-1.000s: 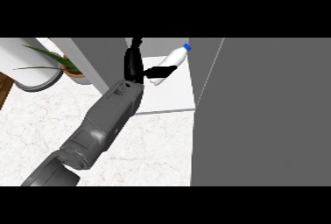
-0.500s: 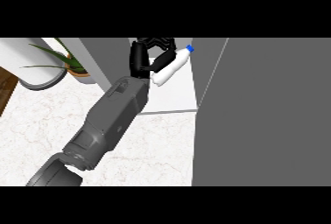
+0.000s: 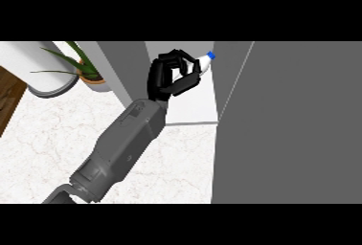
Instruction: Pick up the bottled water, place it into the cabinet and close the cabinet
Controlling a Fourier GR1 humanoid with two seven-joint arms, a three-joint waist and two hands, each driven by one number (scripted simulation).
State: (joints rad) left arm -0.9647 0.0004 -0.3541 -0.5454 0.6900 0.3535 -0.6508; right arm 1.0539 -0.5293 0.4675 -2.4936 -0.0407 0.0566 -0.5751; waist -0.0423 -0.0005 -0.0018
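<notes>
So the left hand (image 3: 170, 76) has its fingers curled in front of the bottled water (image 3: 203, 61) (blue cap poking out), top centre of the frame, inside the open cabinet (image 3: 191, 103). Potted plant (image 3: 84, 69) sits upper left on the marble floor (image 3: 56, 139).

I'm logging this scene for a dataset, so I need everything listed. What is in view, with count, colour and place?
White plastic water bottle with a blue cap: one, tilted, inside the cabinet opening, behind the hand.
Grey cabinet with a white shelf floor: one, top centre.
Grey cabinet door panel: one, fills the right side.
White marble floor: one, lower left.
Green potted plant in a tan pot: one, upper left.
White round object: one, far upper left, partly cut off.
Left hand: one, black, fingers curled in front of the bottle, on a grey forearm.
</notes>
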